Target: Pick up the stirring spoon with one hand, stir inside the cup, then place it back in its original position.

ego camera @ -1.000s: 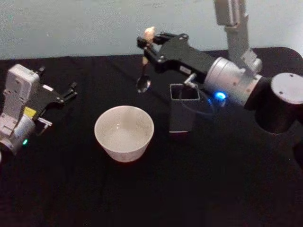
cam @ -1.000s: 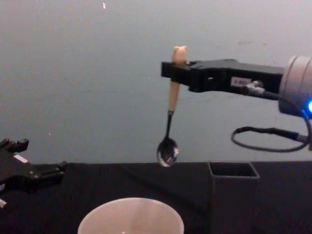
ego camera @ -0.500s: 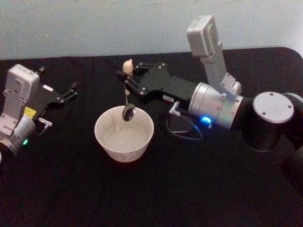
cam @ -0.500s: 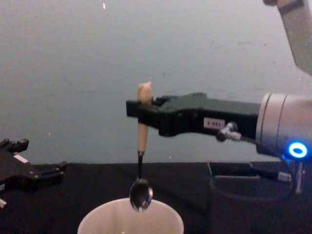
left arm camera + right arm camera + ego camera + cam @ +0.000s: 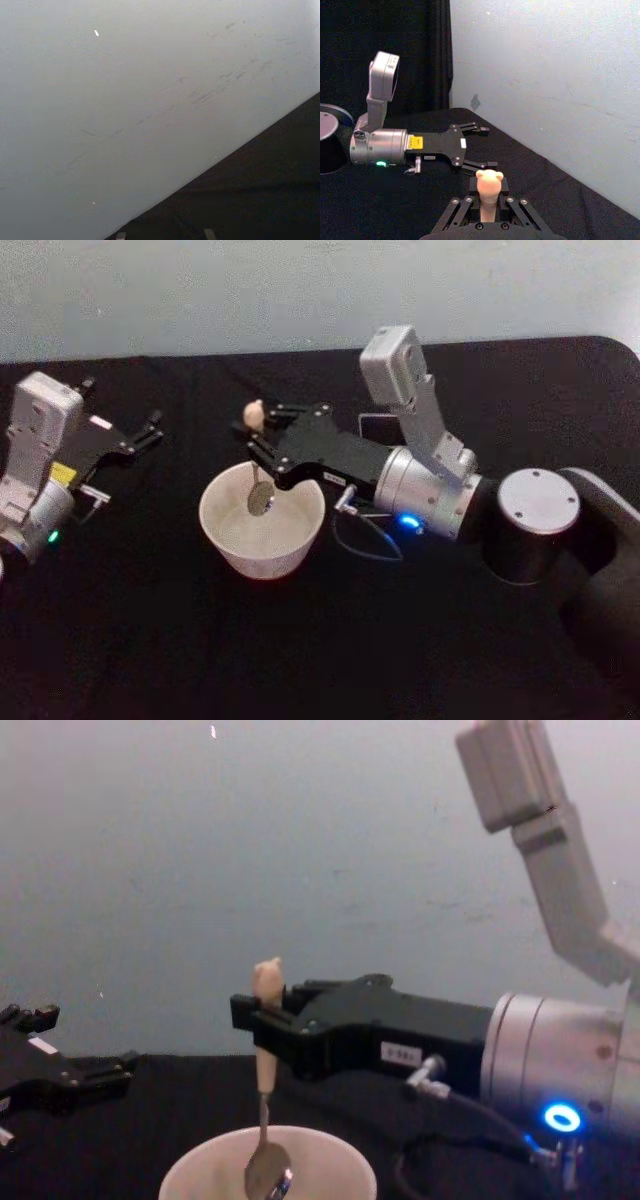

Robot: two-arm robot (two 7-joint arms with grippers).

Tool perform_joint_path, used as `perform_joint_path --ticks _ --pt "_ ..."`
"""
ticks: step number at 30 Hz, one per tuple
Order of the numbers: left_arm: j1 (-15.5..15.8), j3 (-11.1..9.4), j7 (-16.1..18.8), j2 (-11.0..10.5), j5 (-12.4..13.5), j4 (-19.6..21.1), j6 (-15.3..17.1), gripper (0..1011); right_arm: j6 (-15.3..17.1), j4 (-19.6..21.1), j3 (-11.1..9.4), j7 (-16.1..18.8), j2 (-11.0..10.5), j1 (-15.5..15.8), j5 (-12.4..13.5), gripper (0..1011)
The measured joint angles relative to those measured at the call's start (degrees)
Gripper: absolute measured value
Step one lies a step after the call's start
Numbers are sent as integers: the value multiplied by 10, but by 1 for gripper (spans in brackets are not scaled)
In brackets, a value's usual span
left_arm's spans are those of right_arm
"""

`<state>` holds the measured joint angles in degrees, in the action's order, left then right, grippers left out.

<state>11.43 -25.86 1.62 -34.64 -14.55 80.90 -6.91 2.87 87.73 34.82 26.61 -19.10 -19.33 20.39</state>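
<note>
My right gripper is shut on the cream handle of the stirring spoon, which hangs upright. Its metal bowl sits inside the cup, below the rim and near the far side. In the chest view the spoon drops from the right gripper into the cup. The right wrist view shows the spoon's knobbed tip standing above the right gripper. The dark square holder is mostly hidden behind the right arm. My left gripper rests open at the table's left.
A black cloth covers the table, with a pale wall behind it. The right arm's body takes up the right side. The left gripper faces the right one from across the table.
The right gripper has carried the spoon left and downward, away from the holder. The spoon's bowl went from above the table to inside the cup. The left arm has not moved.
</note>
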Motion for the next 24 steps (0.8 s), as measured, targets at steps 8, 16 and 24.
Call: perform_joint_path --ticks 8,16,24 --pt "0 0 0 0 0 0 0 1001 -27 -29 2 0 18 6 -23 211" --pt "0 0 0 0 0 0 0 1001 -55 -48 -5 0 34 11 -40 211" --pt "0 0 0 0 0 0 0 1001 -70 -60 -9 -1 45 13 -57 211"
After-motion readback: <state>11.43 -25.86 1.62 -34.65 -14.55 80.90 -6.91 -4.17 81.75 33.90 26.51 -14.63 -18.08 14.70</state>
